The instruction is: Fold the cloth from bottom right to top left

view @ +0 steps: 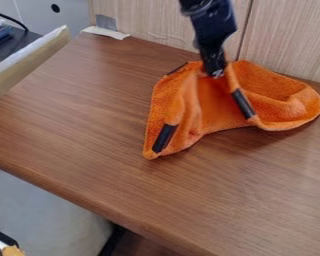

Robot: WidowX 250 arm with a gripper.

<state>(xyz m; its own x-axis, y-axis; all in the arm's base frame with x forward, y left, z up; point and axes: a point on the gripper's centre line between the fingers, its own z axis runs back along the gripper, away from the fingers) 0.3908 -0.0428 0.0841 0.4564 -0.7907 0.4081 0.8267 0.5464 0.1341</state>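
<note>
Camera view: rumpled orange cloth (213, 110) with black rectangular strips (165, 138) spreads beneath your black pincer (217, 73); you can't tell its opening or hold.

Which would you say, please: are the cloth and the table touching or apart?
Touching. The camera view shows the cloth resting on the table, lower-left corner down.

Open tabletop (76, 110) left of cloth (213, 110), wall (152, 22) (wood-grained) blocking behind
</note>
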